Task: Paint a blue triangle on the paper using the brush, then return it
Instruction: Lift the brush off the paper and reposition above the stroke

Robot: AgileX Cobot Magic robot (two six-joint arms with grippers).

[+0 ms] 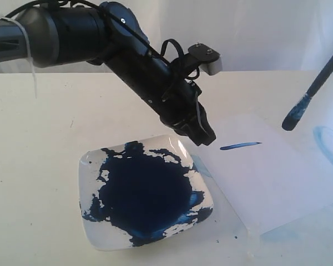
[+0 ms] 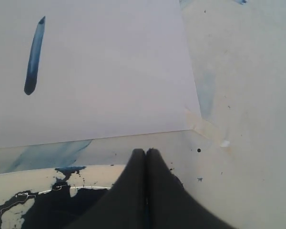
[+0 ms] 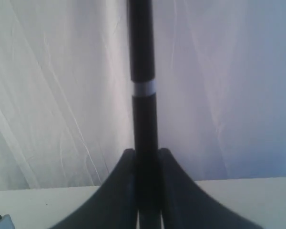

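Now | brush (image 1: 320, 79): tilted, bristles low-left near paper (image 1: 266, 183), handle high-right | right gripper (image 3: 146, 152): clamped on brush handle | left gripper (image 2: 145, 151): jaws pressed together, empty

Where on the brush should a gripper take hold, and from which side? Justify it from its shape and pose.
The black handle of the brush, near the silver band, far from the blue bristles. Come square across the shaft, as the right gripper does: the thin straight handle fits between the jaws, leaving the tip free.
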